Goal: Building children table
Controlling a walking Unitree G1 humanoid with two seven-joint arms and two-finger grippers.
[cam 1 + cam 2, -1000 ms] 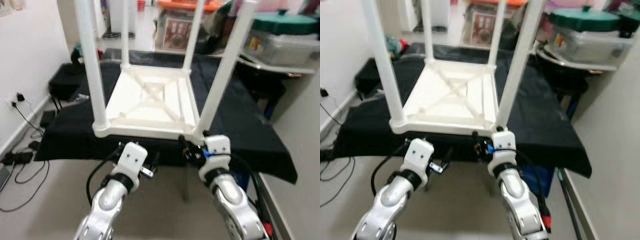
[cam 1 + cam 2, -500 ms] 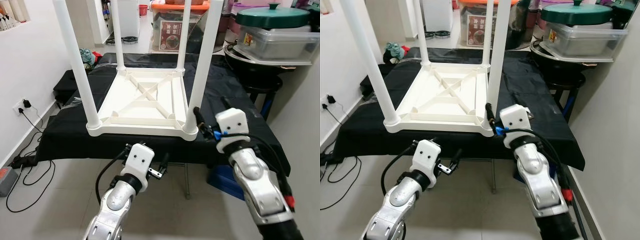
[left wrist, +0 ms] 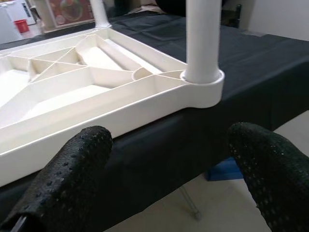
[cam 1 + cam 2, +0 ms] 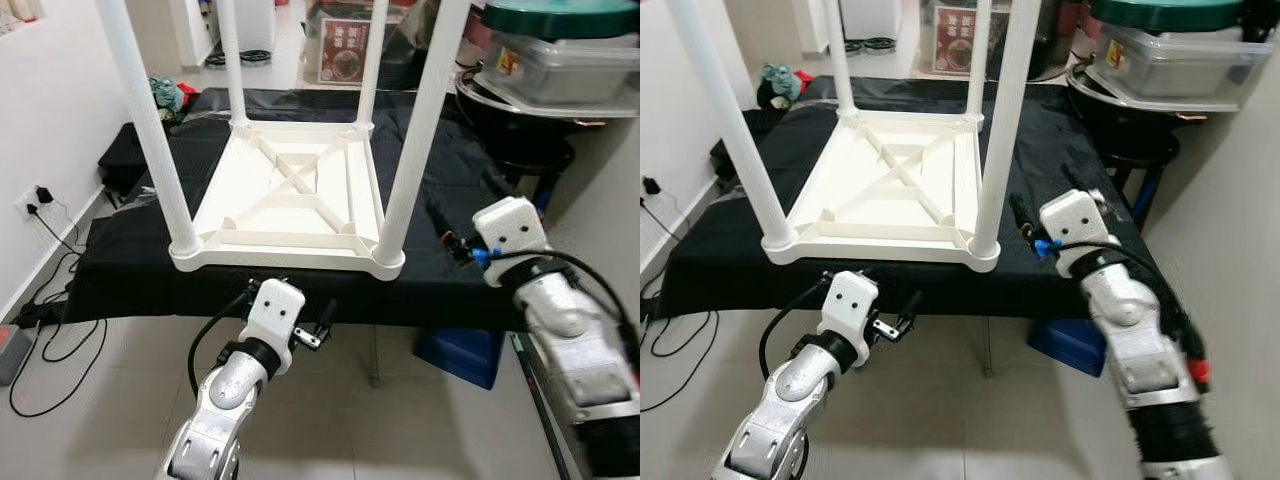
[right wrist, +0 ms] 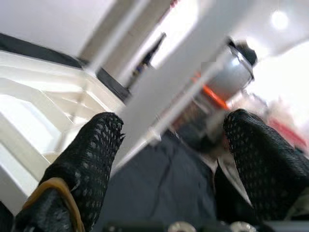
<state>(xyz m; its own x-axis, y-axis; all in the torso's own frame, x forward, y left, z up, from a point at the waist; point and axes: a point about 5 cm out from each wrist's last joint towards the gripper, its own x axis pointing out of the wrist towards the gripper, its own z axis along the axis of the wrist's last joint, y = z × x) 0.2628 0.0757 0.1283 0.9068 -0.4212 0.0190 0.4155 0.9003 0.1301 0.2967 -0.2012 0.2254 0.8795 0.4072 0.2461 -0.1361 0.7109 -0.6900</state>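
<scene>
A white children's table [image 4: 290,195] lies upside down on a black-clothed bench [image 4: 470,290], all its legs pointing up. My left gripper [image 4: 287,292] hangs open just in front of the bench's front edge, by the table's near rim; its wrist view looks at the near right corner socket [image 3: 203,87] between the fingertips [image 3: 82,159]. My right gripper [image 4: 1045,200] is open over the black cloth, to the right of the near right leg [image 4: 415,130] and apart from it. That leg [image 5: 169,92] shows blurred ahead between the right fingers [image 5: 87,159].
A grey bin with a green lid [image 4: 560,60] sits on a dark round stand at the right. A white wall with a socket and cables [image 4: 40,200] runs along the left. A blue box [image 4: 455,350] lies under the bench. Boxes [image 4: 345,55] stand at the back.
My right gripper rose from in front of the table's near right corner and moved right, away from the leg. The left gripper stayed in front of the front edge. The camera shifted.
</scene>
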